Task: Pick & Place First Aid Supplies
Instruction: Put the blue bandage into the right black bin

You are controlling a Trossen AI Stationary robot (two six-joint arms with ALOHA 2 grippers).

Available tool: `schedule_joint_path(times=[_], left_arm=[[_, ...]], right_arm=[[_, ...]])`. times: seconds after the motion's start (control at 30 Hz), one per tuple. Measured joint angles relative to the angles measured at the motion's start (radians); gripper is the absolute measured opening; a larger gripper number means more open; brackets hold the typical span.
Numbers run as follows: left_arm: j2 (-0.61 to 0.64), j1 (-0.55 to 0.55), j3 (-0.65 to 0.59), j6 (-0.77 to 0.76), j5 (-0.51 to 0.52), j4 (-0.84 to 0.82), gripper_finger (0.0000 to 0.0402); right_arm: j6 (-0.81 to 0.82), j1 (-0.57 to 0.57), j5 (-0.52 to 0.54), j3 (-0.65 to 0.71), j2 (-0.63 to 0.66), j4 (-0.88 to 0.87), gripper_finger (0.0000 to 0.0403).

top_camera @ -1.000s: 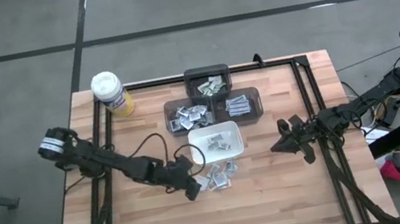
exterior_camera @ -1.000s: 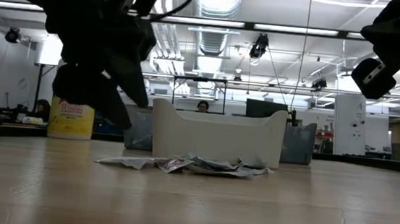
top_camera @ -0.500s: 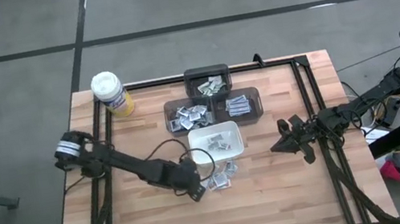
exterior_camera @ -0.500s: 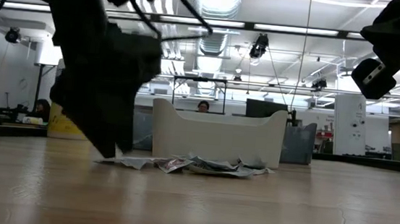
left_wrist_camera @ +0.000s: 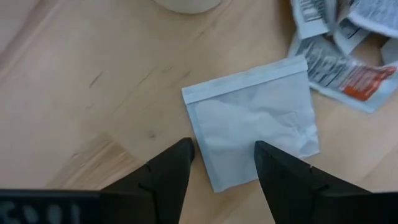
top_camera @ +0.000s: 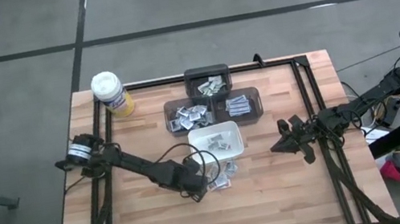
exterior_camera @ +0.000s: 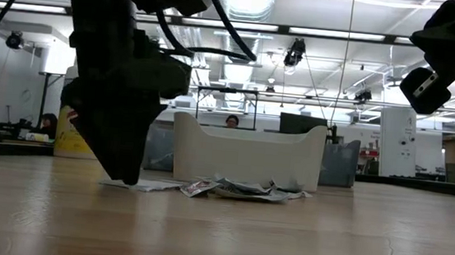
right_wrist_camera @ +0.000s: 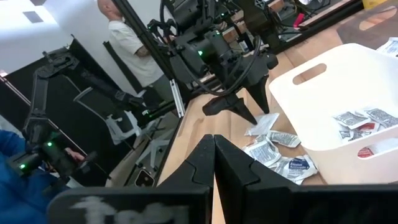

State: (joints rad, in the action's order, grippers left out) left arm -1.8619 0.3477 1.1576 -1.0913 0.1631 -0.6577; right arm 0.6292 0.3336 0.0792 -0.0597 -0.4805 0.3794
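Observation:
A loose pile of first aid supplies [top_camera: 223, 175], small flat packets, lies on the wooden table just before the white dish [top_camera: 216, 142], which holds several more. My left gripper [top_camera: 196, 194] points steeply down at the pile's left end, open. Its fingertips stand low over a plain white packet [left_wrist_camera: 252, 121], one at the packet's edge and one over its near corner. In the low view the fingers [exterior_camera: 128, 172] reach almost down to the tabletop. My right gripper [top_camera: 275, 148] waits shut near the table's right side, above the surface. My left gripper comes down on the white packet's near corner [left_wrist_camera: 233, 168] from above with its fingers apart. The packet lies flat on the table. Whether the fingertips touch it, I cannot tell.
Three dark bins [top_camera: 214, 105] with more packets stand behind the dish. A yellow canister [top_camera: 111, 94] with a white lid is at the far left corner. A black frame rail [top_camera: 308, 102] runs along the table's edges. Bare wood lies toward the near edge.
My left gripper has tipped from a slant to pointing almost straight down. It has sunk toward the table and moved a little toward the pile's left end, staying open. The packets have not moved.

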Motion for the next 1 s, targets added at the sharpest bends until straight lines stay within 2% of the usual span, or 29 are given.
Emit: schedule_joint_path(times=[0.23, 0.6, 0.77, 1.0], left_arm=[[0.008, 0.0, -0.002, -0.017, -0.014, -0.136, 0.0203], [0.114, 0.0, 0.026, -0.019, 0.051, -0.18, 0.0203], [0.134, 0.003, 0.056, -0.031, 0.065, -0.168, 0.0203], [0.1, 0.003, 0.06, -0.066, 0.055, -0.056, 0.0203]], right_arm=[[0.0, 0.0, 0.0, 0.0, 0.0, 0.0, 0.0008], [0.0, 0.0, 0.0, 0.0, 0.0, 0.0, 0.0008], [0.0, 0.0, 0.0, 0.0, 0.0, -0.002, 0.0008], [0.0, 0.0, 0.001, 0.0, 0.0, -0.002, 0.0008]])
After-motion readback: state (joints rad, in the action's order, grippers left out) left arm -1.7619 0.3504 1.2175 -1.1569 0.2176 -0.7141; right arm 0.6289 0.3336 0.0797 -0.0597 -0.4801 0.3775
